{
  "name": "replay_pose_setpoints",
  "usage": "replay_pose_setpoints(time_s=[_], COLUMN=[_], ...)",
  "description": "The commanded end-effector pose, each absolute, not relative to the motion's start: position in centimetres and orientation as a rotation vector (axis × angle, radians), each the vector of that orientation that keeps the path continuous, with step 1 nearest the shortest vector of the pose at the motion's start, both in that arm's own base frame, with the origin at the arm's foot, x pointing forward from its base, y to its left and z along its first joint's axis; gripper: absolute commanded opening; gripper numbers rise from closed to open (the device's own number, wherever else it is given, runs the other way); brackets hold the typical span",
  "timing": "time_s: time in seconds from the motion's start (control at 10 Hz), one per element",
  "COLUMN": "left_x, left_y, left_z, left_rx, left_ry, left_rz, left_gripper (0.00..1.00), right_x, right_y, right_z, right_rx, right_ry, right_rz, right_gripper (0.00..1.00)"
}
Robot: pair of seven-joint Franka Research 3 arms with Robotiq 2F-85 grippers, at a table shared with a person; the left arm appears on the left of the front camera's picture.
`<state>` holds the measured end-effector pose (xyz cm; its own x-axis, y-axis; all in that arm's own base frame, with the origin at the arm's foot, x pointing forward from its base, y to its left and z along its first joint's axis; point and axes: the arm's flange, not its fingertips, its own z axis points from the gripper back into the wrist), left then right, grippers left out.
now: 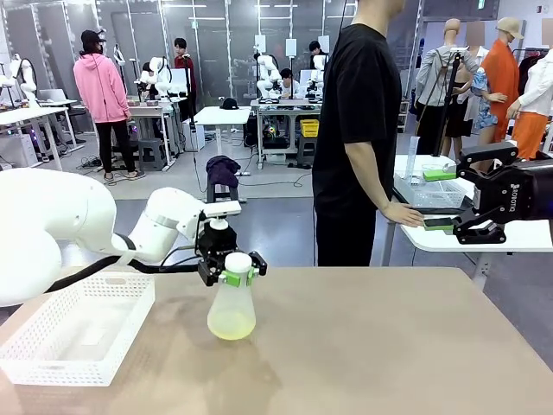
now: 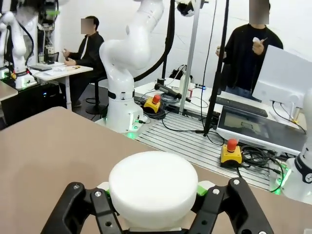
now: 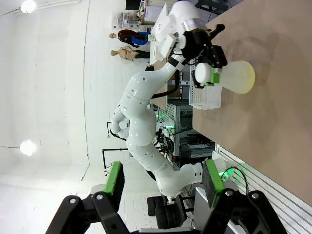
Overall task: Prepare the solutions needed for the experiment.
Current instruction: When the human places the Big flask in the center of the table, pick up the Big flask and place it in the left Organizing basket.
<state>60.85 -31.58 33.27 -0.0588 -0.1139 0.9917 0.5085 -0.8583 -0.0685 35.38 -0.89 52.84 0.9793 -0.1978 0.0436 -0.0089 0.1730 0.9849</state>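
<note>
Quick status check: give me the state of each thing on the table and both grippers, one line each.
Flask: upright on the table, a little pale yellow liquid at the bottom.
Stopper: seated in the flask's neck.
Left gripper: shut on the flask's neck, just under the stopper.
Right gripper: open, holding nothing, raised off to the side.
Basket: on the table, nothing in it.

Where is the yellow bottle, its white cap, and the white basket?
flask (image 1: 232,316), front view, its yellow-filled belly.
stopper (image 2: 153,187), left wrist view, its round top.
basket (image 1: 52,367), front view, its near rim.
</note>
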Motion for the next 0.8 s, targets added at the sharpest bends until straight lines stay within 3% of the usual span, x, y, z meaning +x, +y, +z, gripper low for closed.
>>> replay_pose_setpoints(time_s=[0.0, 0.4, 0.7], left_x=[61.3, 61.3, 59.5], left_y=[-31.1, -24.9, -17.8], left_z=[37.9, 46.6, 49.8], left_rx=[-1.771, -1.545, -1.417], left_ry=[-0.452, -0.713, -0.969], left_rz=[-2.044, -2.114, -2.068], left_gripper=[0.16, 0.16, 0.16], right_x=[35.4, 35.4, 35.4], right_y=[-0.8, -0.8, -0.8], right_z=[53.0, 53.0, 53.0], right_rx=[1.406, 1.406, 1.406], right_ry=[-0.181, -0.181, -0.181], right_rz=[-0.130, -0.130, -0.130], right_gripper=[0.81, 0.81, 0.81])
